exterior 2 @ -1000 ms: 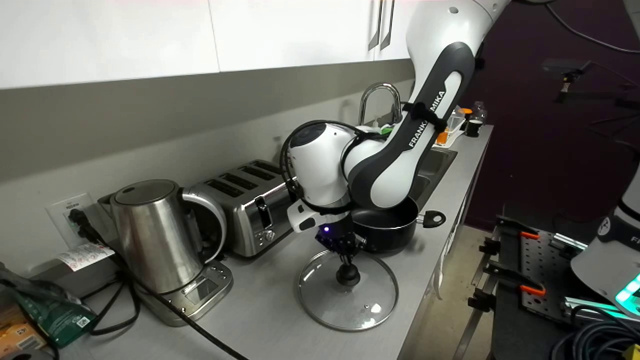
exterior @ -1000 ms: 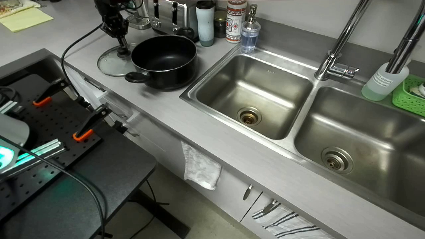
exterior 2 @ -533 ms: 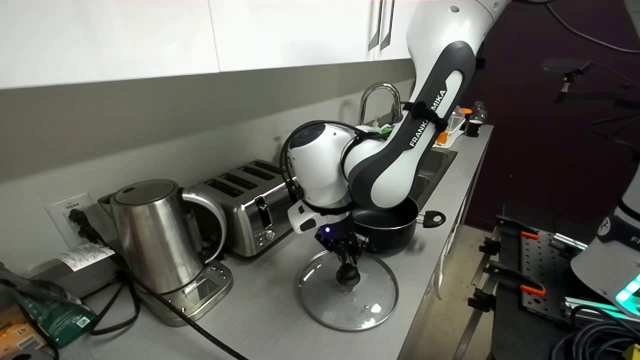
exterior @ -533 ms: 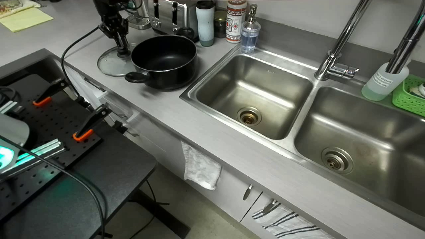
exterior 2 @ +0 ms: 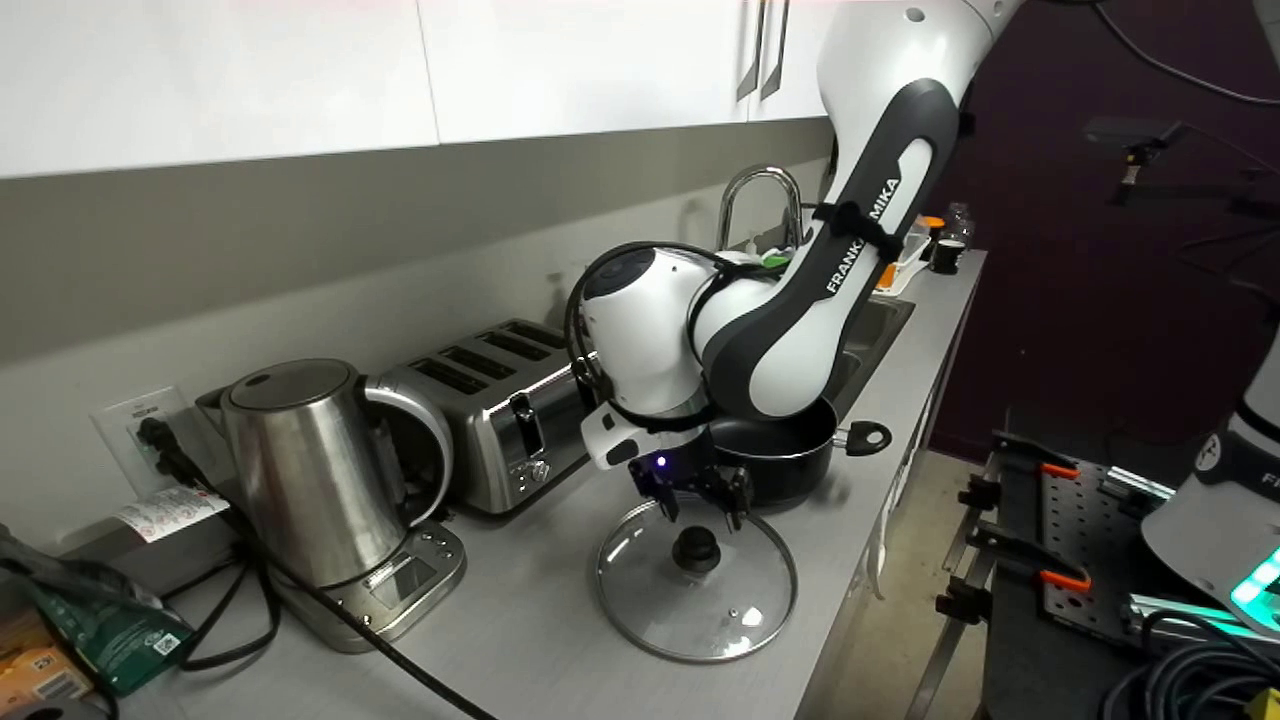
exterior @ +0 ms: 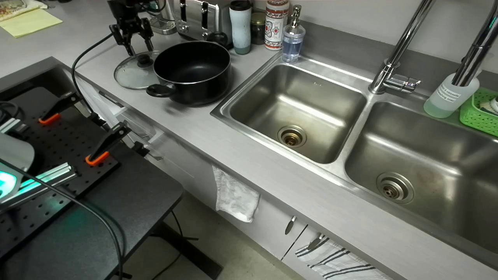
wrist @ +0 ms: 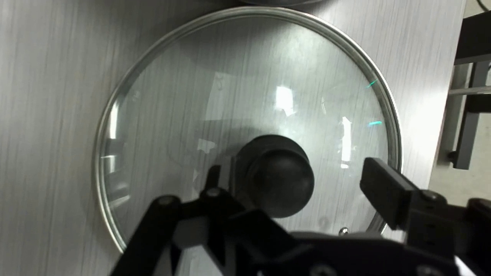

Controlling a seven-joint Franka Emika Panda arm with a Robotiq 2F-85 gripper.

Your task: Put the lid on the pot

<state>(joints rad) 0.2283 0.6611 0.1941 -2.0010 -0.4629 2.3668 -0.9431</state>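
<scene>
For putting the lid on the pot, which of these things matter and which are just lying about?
For the job:
glass lid, on the counter
black pot, uncovered
robot hand, open above the lid

Just lying about:
kettle
toaster
tumbler
soap dispenser
green basket
yellow sheet

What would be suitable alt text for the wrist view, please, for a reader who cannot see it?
A glass lid with a black knob lies on a grey counter, seen from above. Open jaws show in the lower part, one to each side of the knob, not gripping it. A sliver of the pot shows at the top edge.
</scene>
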